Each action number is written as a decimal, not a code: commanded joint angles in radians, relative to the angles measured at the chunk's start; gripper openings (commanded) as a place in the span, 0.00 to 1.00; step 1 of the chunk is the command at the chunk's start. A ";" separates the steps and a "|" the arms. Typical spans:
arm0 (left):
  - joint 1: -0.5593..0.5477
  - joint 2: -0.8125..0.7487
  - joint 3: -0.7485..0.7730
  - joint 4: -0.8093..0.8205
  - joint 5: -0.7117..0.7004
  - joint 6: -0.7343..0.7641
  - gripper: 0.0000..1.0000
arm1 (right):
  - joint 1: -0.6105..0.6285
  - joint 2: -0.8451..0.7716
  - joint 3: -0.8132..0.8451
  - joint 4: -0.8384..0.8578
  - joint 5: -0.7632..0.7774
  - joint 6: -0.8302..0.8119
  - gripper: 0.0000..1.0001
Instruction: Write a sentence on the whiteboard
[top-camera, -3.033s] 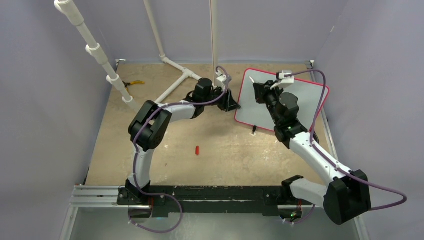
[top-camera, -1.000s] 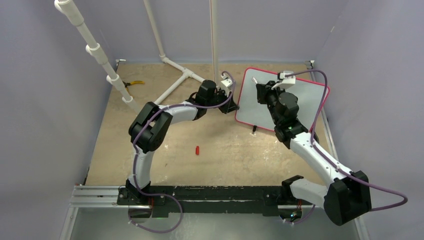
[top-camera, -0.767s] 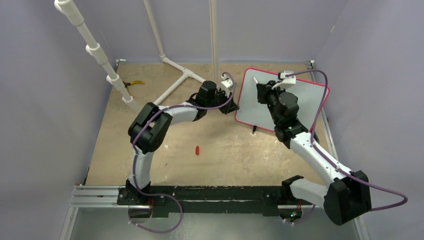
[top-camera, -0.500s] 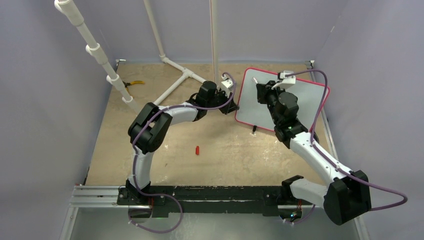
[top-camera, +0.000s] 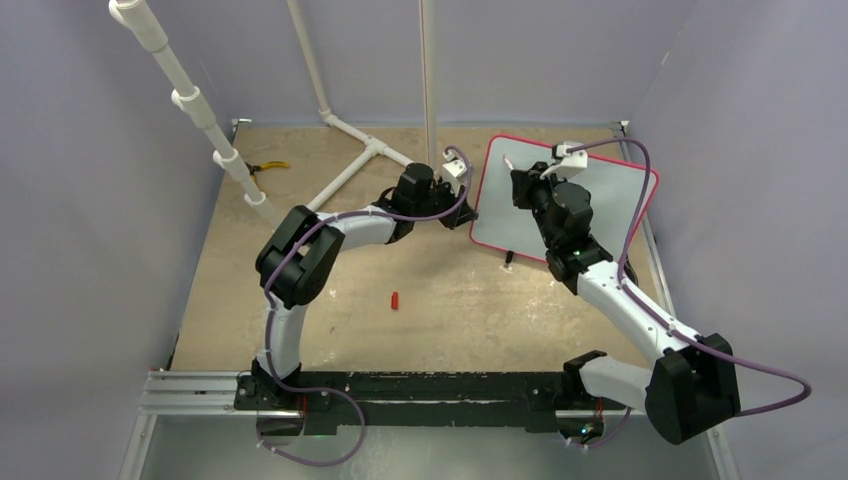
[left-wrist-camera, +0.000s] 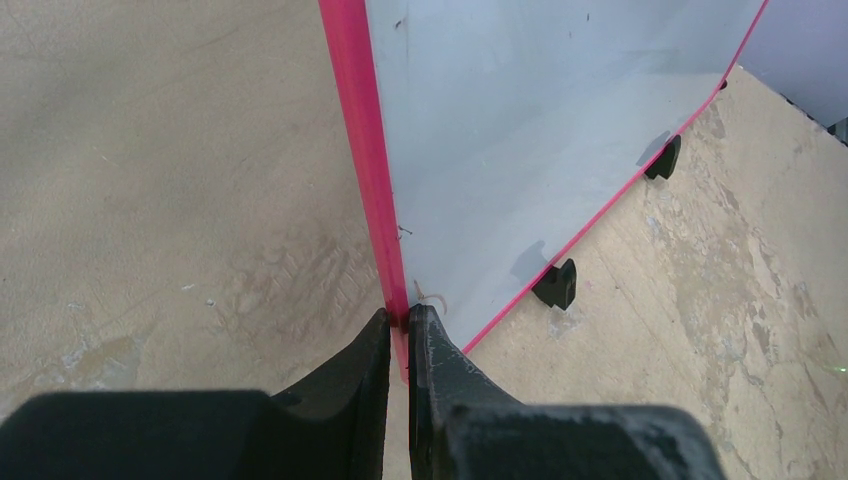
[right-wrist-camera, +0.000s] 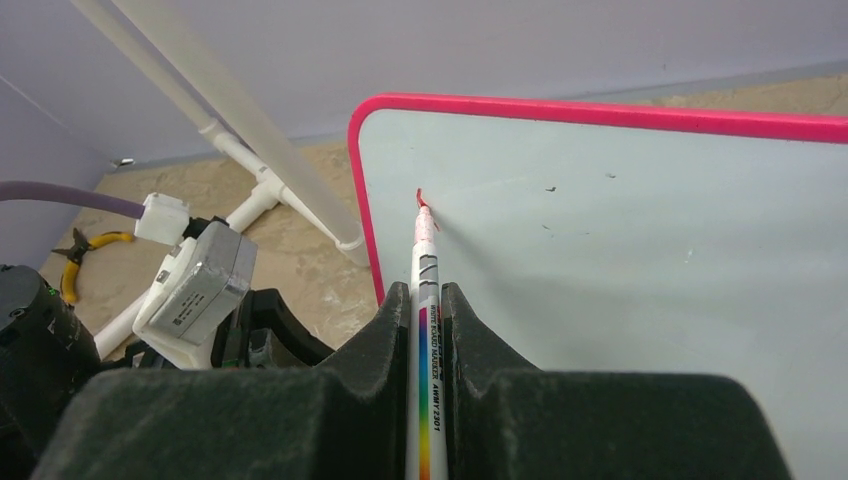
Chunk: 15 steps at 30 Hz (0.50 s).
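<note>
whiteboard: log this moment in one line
left gripper: shut on whiteboard frame | right gripper: shut on marker | tip: at whiteboard | sentence: one red mark

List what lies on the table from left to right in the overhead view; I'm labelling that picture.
yellow-handled pliers → small red cap → whiteboard

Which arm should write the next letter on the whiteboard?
Right. The right gripper is shut on the marker, whose tip is at the whiteboard near a corner. The left gripper is clamped on the board's pink frame, so it looks busy steadying it.
</note>
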 joint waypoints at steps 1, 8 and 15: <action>-0.003 -0.058 -0.013 0.011 -0.008 0.026 0.00 | -0.003 -0.012 -0.003 -0.010 0.049 0.028 0.00; -0.004 -0.060 -0.013 0.010 -0.009 0.026 0.00 | -0.002 -0.035 -0.038 -0.027 0.062 0.042 0.00; -0.004 -0.063 -0.014 0.010 -0.008 0.026 0.00 | -0.003 -0.054 -0.030 -0.017 0.066 0.031 0.00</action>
